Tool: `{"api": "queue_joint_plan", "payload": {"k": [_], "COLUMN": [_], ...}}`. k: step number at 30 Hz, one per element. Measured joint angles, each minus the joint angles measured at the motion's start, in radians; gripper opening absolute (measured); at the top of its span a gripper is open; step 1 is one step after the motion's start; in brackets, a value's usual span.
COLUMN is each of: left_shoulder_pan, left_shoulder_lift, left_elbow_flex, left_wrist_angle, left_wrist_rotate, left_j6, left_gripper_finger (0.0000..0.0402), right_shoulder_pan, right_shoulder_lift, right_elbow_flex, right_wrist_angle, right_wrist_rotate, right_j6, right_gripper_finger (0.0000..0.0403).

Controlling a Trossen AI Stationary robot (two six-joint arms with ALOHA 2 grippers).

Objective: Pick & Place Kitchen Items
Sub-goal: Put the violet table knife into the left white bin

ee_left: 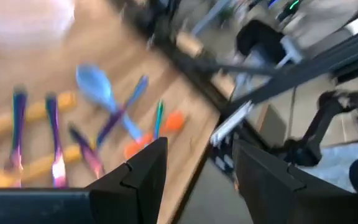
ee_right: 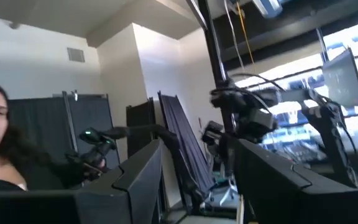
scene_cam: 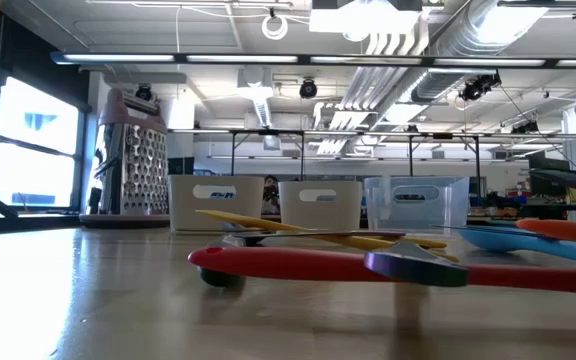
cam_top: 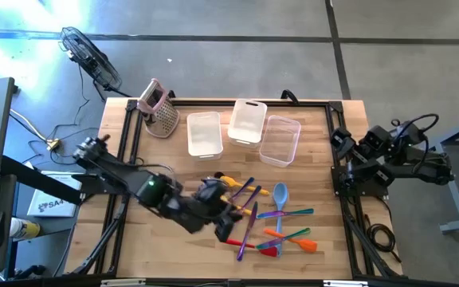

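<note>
the counter (cam_top: 134, 247) is the biggest thing before me, a wooden top with everything set on it. along its far edge stand three clear tubs (cam_top: 204, 133), and as far as i can see from above all three hold nothing, so i judge the job barely begun: no utensil has been placed yet and the whole lot is left to move. beside the tubs at the far left corner stands the pink-topped grater (cam_top: 159, 109), which i leave alone. my right arm waits folded off the right edge of the counter, its right gripper (ee_right: 194, 180) pointing out into the room with its fingers apart and nothing between them; a person shows in that view, beyond the counter. my left arm reaches across the near middle of the counter, and my left gripper (ee_left: 194, 180) sits at the left edge of the heap with its fingers apart and empty. the utensils (cam_top: 265, 219) lie scattered and crossed over one another near the middle of the counter, well apart from the tubs. among them i make out the blue spoon (cam_top: 280, 194), the yellow ones (cam_top: 231, 182) just beside my left gripper, the purple ones (cam_top: 245, 189) and the red spatula (scene_cam: 288, 262) nearest the counter's front.
</note>
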Motion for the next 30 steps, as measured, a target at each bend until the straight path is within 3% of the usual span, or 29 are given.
{"api": "queue_joint_plan", "payload": {"k": [4,9,19,25,30], "left_shoulder_pan": [0.018,0.045,0.057,0.065,0.072], "left_shoulder_lift": [0.101,0.172,0.336,0.389,0.392], "left_elbow_flex": [0.147,0.201,0.200,0.200,0.200], "left_wrist_angle": [-0.177,-0.306,-0.308,-0.264,-0.209], "left_wrist_rotate": [0.092,0.131,0.281,0.407,0.366], "left_j6": [-0.092,-0.109,-0.262,-0.388,-0.422], "left_gripper_finger": [0.0179,0.0179,0.0179,0.0179,0.0179], "right_shoulder_pan": [0.000,0.000,0.000,0.000,0.000], "right_shoulder_lift": [0.000,0.000,0.000,0.000,0.000], "right_elbow_flex": [0.000,0.000,0.000,0.000,0.000], "right_wrist_angle": [-0.028,-0.027,-0.085,-0.157,-0.227], "right_wrist_rotate": [-0.072,-0.148,-0.103,-0.156,-0.149], "right_j6": [0.000,-0.001,0.002,0.000,0.000], "right_gripper_finger": [0.0199,0.0199,0.0199,0.0199,0.0199]}}
